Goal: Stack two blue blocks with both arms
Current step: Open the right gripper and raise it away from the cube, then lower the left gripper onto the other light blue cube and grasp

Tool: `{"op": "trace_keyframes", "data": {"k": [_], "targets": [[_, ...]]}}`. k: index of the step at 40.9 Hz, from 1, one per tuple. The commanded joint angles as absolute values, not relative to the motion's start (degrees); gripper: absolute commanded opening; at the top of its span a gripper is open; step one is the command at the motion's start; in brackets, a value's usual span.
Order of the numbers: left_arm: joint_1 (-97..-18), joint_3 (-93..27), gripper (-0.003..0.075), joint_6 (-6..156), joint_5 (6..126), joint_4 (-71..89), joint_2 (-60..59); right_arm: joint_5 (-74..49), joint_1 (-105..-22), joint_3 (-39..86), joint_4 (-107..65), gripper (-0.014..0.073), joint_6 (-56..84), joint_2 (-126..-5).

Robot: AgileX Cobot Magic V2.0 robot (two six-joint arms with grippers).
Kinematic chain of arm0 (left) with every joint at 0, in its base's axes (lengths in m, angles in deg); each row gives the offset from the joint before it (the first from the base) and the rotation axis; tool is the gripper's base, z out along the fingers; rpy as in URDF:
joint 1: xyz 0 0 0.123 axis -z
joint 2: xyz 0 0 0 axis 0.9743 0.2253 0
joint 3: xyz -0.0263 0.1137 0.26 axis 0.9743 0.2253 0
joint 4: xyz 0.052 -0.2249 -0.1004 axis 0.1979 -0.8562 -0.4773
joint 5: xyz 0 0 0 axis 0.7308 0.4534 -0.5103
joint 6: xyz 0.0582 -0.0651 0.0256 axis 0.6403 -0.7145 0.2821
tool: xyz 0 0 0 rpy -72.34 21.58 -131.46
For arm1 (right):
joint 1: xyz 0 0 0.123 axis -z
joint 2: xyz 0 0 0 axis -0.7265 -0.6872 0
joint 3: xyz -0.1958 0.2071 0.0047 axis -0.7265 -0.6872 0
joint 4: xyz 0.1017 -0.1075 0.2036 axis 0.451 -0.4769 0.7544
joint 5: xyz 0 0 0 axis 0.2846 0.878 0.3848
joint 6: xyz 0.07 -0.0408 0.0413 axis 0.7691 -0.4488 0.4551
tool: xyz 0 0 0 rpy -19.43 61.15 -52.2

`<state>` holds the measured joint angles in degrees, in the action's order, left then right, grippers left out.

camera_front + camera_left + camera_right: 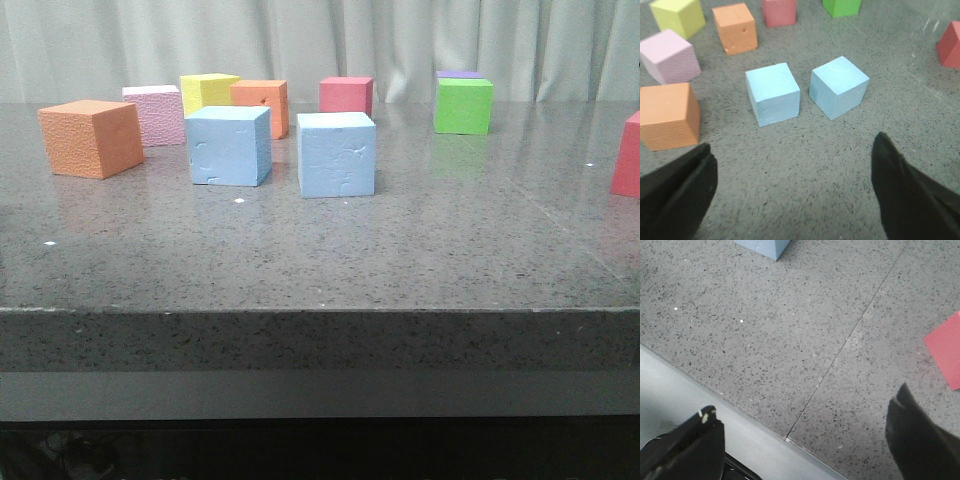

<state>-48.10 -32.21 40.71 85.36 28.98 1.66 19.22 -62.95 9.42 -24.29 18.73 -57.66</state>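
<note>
Two pale sky-blue foam cubes stand side by side on the grey speckled table, a small gap between them: the left blue block [229, 145] and the right blue block [336, 153]. Both show in the left wrist view, the left one [772, 93] and the right one [838, 86]. My left gripper [796, 150] is open and empty, above the table on the near side of the two cubes. My right gripper [805, 407] is open and empty over the table's front edge; a corner of a blue block [762, 247] shows far from it. Neither gripper shows in the front view.
Around the blue cubes stand a large orange cube [91, 137], a pink cube [155, 113], a yellow cube [208, 91], a smaller orange cube [261, 102], a red cube [346, 95] and a green cube [463, 105] with a purple block [458, 74] behind. Another red cube [628, 155] sits at the right edge.
</note>
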Motion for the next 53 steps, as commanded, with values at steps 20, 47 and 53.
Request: {"op": "trace_keyframes", "data": {"k": [20,47,53], "targets": [[-47.55,-57.93,0.0654,22.45,87.49,41.17,34.34,16.46,-62.66,10.97,-23.47,0.0653,18.02,-56.95],[-46.28,-65.01,0.0624,15.27,86.82,47.22,46.05,16.45,-62.66,10.97,-23.47,0.0653,18.02,-56.95],[-46.28,-65.01,0.0465,14.72,86.55,47.33,46.31,16.45,-62.66,10.97,-23.47,0.0653,18.02,-56.95]]}}
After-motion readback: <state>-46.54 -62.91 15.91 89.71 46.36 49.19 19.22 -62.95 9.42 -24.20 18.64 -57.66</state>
